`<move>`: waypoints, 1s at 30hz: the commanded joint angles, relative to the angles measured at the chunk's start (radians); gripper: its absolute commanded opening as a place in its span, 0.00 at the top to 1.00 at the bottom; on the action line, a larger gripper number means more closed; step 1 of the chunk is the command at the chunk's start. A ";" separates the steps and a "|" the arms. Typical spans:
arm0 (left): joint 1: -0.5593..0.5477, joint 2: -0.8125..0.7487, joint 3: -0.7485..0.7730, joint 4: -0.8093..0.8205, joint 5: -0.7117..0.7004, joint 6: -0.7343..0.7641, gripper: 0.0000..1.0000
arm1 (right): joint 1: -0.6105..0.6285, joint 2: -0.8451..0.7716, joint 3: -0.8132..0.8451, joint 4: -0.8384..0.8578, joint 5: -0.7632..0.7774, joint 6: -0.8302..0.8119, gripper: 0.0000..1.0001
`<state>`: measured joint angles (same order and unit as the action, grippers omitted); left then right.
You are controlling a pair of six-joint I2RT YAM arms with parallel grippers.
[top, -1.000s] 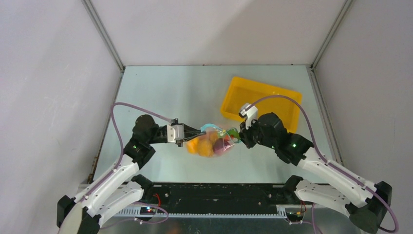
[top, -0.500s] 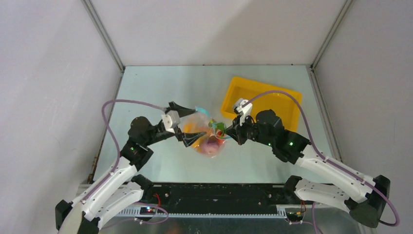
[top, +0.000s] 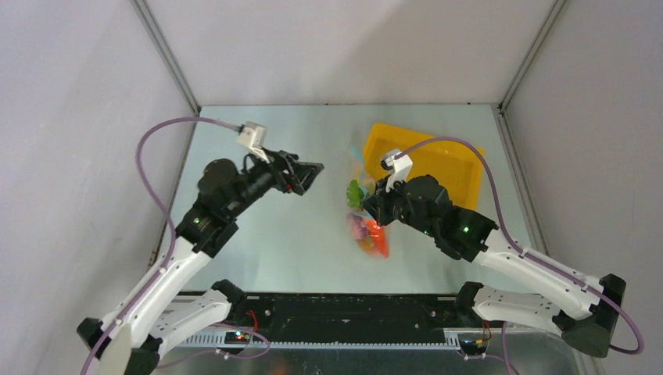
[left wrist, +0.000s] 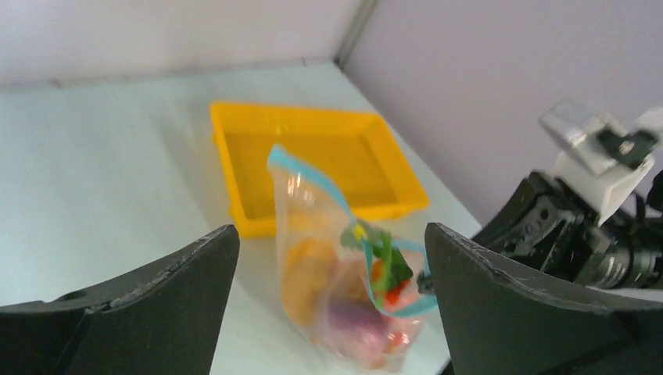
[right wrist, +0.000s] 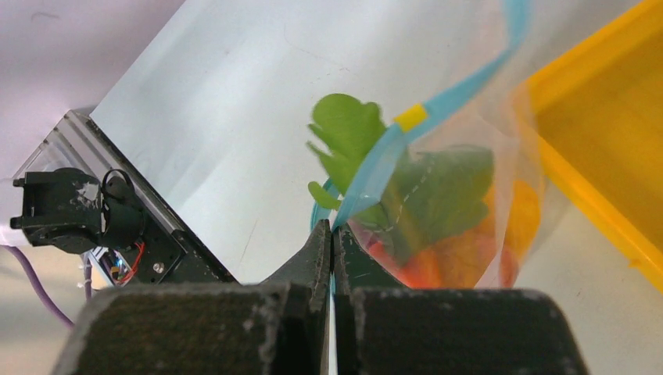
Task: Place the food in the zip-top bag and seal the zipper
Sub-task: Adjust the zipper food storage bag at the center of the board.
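Observation:
The zip-top bag (top: 364, 221) hangs crumpled from my right gripper (top: 367, 205), just left of the yellow tray. My right gripper (right wrist: 332, 232) is shut on the teal zipper (right wrist: 438, 109) at one end of the bag's mouth. Inside the bag (right wrist: 469, 195) lies the food (right wrist: 446, 262): orange and red pieces, and a green carrot leaf (right wrist: 348, 133) pokes out past the zipper. My left gripper (top: 306, 173) is raised to the left of the bag, open and holding nothing. In the left wrist view the bag (left wrist: 336, 297) stands beyond my open left gripper (left wrist: 328, 234), its mouth gaping.
The yellow tray (top: 457, 168) sits at the back right, right behind the bag, and shows nothing inside (left wrist: 258, 156). The right arm (left wrist: 578, 234) fills the right side of the left wrist view. Grey walls close in the table on three sides.
My left gripper opened, let go of the bag and pulled up and back to the left. The bag swung right and now hangs from the right gripper alone.

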<state>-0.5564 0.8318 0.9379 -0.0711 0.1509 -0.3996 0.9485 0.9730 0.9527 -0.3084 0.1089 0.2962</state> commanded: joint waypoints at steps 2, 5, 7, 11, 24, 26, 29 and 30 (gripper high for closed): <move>-0.114 0.061 -0.003 -0.137 0.044 -0.101 0.13 | 0.010 0.018 0.042 0.050 0.068 0.049 1.00; -0.194 0.087 -0.003 -0.142 -0.024 -0.106 0.20 | 0.014 0.013 0.042 0.046 0.060 0.037 1.00; -0.205 0.114 0.004 -0.127 -0.027 -0.118 0.22 | 0.020 0.011 0.041 0.045 0.040 0.030 1.00; -0.210 0.157 0.015 -0.067 0.013 -0.141 0.36 | 0.032 0.013 0.031 0.038 0.028 0.031 1.00; -0.253 0.334 0.096 -0.041 0.050 -0.136 0.71 | 0.036 -0.005 -0.002 0.070 0.020 0.056 1.00; -0.258 0.355 0.108 -0.047 0.049 -0.131 0.74 | 0.035 -0.006 -0.005 0.074 0.017 0.056 1.00; -0.267 0.383 0.132 -0.078 0.027 -0.114 0.83 | 0.035 -0.015 -0.007 0.078 0.021 0.052 1.00; -0.268 0.394 0.135 -0.096 0.025 -0.110 0.91 | 0.035 -0.017 -0.007 0.079 0.030 0.052 1.00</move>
<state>-0.8101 1.1976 1.0172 -0.1448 0.1860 -0.5392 0.9783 0.9894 0.9459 -0.3008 0.1268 0.3408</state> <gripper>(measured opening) 0.191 0.010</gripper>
